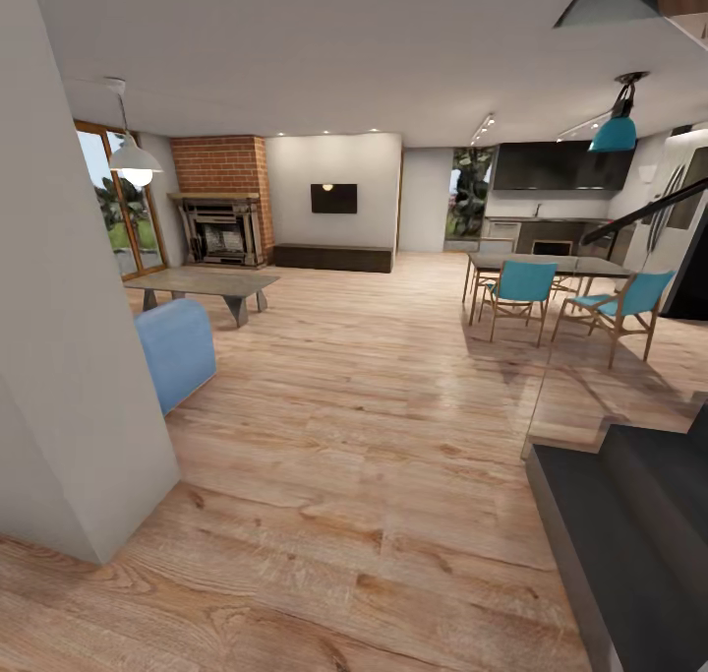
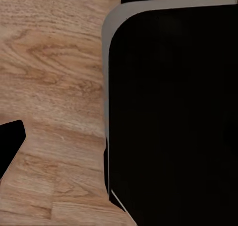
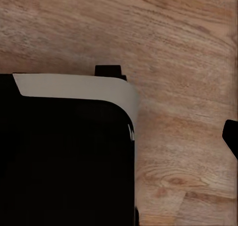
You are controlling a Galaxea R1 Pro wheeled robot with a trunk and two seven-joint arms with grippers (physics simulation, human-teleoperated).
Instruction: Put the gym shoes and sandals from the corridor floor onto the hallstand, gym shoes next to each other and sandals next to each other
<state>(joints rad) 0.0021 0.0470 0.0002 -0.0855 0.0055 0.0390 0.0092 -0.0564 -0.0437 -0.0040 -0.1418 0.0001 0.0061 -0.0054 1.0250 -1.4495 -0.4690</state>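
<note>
The gym shoes, the sandals and the hallstand are out of view. Light-brown wood plank floor [image 1: 374, 426] stretches ahead through an open living and dining room. In the left wrist view, the same planks [image 2: 54, 87] lie beneath a large black body with a grey rim [image 2: 168, 116], which looks like my own base. A dark tip [image 2: 10, 146] at that picture's edge may be a finger. The right wrist view shows floor [image 3: 173, 47], the black grey-rimmed body [image 3: 64, 156] and a small dark tip [image 3: 232, 136] at the edge. Neither view reveals how the jaws stand.
A grey wall corner [image 1: 69, 357] stands close on the left, with a blue seat [image 1: 177, 349] and a low table [image 1: 202, 284] behind it. Dark stairs [image 1: 629, 534] rise at the right. A dining table with teal chairs [image 1: 521, 288] is at the far right.
</note>
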